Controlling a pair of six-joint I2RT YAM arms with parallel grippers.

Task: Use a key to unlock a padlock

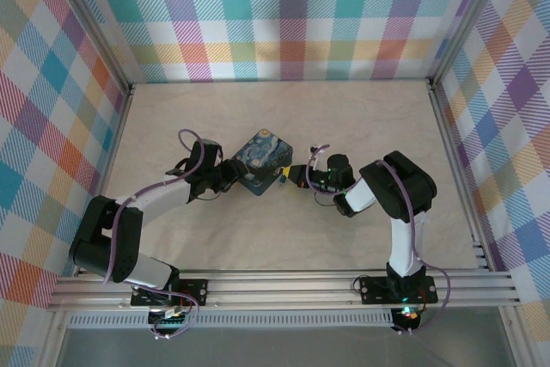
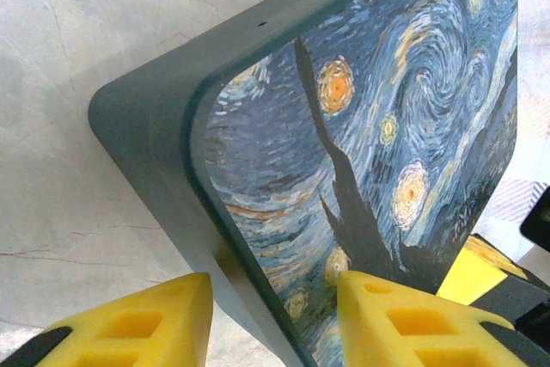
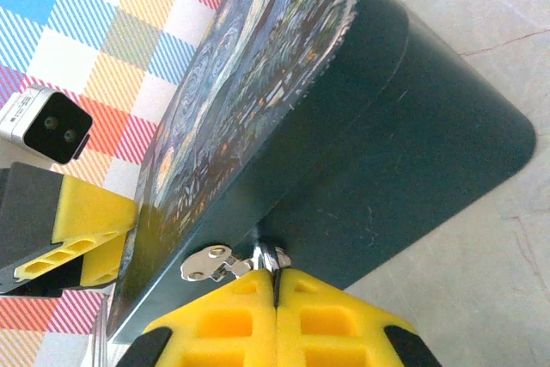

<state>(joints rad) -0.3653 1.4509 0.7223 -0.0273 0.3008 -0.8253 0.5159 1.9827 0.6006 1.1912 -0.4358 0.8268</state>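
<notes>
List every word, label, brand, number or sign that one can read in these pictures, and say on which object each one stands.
No text can be read in any view.
The box: only a swirly night-sky painting print, no letters or numbers.
The small metal fitting on the box's side wall: no marking that can be made out.
The silver camera module: no legible label.

Bright, soft shadows, close-ups perhaps blurred

Matt, smooth sides on the box (image 3: 412, 126), printed lid (image 3: 258, 66) faintly glossy. Clasp (image 3: 209, 266) is shiny bare metal; right gripper (image 3: 275, 279) pads (image 3: 232, 324) look like yellow foam, possibly rubber.
</notes>
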